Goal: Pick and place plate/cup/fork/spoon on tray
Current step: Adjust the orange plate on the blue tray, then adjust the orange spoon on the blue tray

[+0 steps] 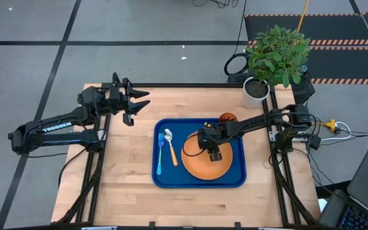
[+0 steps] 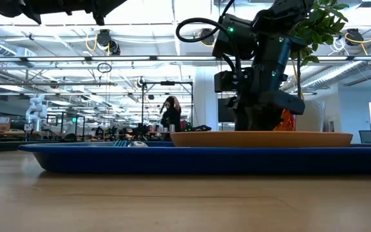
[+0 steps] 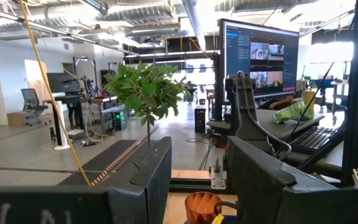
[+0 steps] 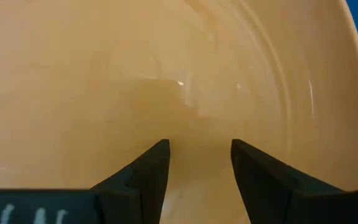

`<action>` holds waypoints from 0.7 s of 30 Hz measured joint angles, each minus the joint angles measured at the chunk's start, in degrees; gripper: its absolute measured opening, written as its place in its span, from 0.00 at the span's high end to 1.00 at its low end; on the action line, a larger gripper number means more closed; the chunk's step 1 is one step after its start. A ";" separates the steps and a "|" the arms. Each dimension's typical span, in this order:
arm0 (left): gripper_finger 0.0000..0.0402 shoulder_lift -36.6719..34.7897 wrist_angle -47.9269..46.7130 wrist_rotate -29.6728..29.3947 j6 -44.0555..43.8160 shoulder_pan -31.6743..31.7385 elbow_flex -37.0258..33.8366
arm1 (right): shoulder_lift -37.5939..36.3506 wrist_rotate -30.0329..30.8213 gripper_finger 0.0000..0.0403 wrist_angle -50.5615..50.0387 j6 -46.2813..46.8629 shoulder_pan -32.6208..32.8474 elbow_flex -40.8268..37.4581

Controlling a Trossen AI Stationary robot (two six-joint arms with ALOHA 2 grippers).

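Observation:
A blue tray (image 1: 235, 180) lies on the wooden table. On its right half rests the round orange plate (image 1: 200, 167). On its left half lie the light-blue fork (image 1: 160, 160) and the spoon (image 1: 171, 148), side by side. The dark orange cup (image 1: 227, 117) stands at the tray's far edge, partly hidden by my right arm. My right gripper (image 4: 201, 149) points down, open, close above the plate's middle, with nothing between its fingers. My left gripper (image 1: 136, 105) is raised, open, over the table's far left corner.
A potted plant (image 1: 276, 54) in a white pot (image 1: 256, 89) stands at the table's far right corner. Bare wood (image 1: 123, 160) lies left of the tray and along the near edge. A monitor and desks show beyond the table.

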 joint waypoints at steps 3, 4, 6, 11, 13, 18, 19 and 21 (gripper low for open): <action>0.60 0.00 0.00 0.00 0.00 0.00 0.00 | -0.94 -0.01 0.58 0.00 -0.58 0.04 -0.08; 0.60 0.00 0.00 0.00 0.00 0.00 0.00 | -1.69 0.00 0.58 0.16 -0.49 0.04 -0.17; 0.60 0.00 0.00 0.00 0.00 0.00 0.00 | -4.07 0.18 0.58 0.47 0.13 0.04 -0.40; 0.60 -0.02 0.02 0.00 0.00 0.02 0.00 | -12.83 0.19 0.58 3.62 0.34 0.04 -0.11; 0.60 -0.01 0.12 0.00 0.06 0.02 0.00 | -14.92 -0.02 0.58 6.33 0.17 0.17 -0.15; 0.60 0.00 1.26 -0.01 0.54 0.09 0.00 | -15.36 -0.04 0.58 19.00 -8.86 1.53 0.09; 0.60 0.00 1.47 -0.02 0.65 0.09 0.00 | -14.25 -0.15 0.58 20.39 -11.42 1.69 0.91; 0.60 0.00 1.70 0.00 0.79 0.07 0.00 | -11.17 -0.17 0.58 20.06 -15.98 1.85 4.03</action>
